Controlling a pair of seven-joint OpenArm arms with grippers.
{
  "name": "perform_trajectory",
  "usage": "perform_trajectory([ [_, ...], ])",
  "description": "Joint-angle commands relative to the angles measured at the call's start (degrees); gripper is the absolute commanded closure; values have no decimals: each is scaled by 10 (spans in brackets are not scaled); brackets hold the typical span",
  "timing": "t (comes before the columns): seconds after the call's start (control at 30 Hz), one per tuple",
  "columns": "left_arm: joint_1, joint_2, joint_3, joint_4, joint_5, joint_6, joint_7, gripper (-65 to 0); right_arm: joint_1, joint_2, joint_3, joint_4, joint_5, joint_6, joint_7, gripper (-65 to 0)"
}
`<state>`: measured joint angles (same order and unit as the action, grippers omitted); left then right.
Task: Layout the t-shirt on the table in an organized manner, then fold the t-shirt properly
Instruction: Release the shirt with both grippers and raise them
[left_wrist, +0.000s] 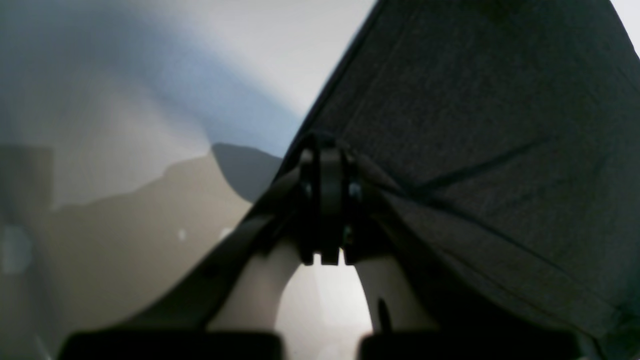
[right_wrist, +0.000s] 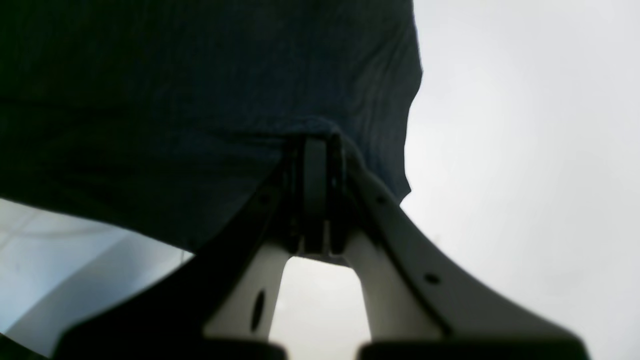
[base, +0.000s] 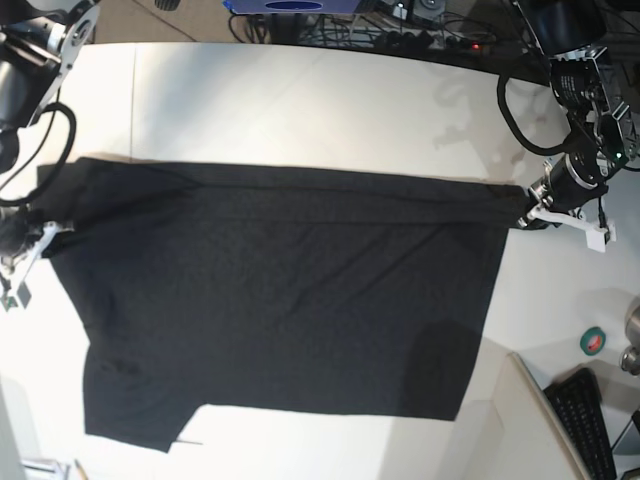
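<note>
Black arms, looped black cables; left claw (left_wrist: 324, 210) white fingers, black pads.

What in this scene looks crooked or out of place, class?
The t-shirt is stretched between the left gripper and the right gripper, both clamped on its top corners. Its lower edge runs uneven: the base view's lower-left corner droops, with a notch cut in beside it.

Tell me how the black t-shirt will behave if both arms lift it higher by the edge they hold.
The t-shirt is probably floppy: it creases at the left tool and bunches at the right tool. Its unheld lower part would likely drag over the table, then hang. It looks thin, so probably light.
</note>
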<state>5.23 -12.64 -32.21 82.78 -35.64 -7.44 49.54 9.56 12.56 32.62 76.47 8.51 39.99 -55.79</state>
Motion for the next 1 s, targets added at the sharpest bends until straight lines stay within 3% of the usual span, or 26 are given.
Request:
perform_trajectory([
  [0.0,-14,-9,-4,3,-5,-1,-11,0,23,12,0,-2,1,0,15,0],
  [0.2,-55,-9,-5,-56,1,-1,-12,0,73,11,-1,-77,-31,0,46,0],
  [0.5,-137,21,-2,-67,158,-1,-13,0,127,11,-1,-155,-81,0,98,0],
  [0.7,-179,19,-2,-122,163,-1,-14,0,147,8,0,-156,-95,0,98,0],
  [0.87,-186,19,-2,-153,163,-1,-63,0,158,8,0,-160,-95,0,99,0],
  [0.97,-193,19,-2,-179,163,-1,-73,0,158,8,0,-161,-96,0,128,0],
])
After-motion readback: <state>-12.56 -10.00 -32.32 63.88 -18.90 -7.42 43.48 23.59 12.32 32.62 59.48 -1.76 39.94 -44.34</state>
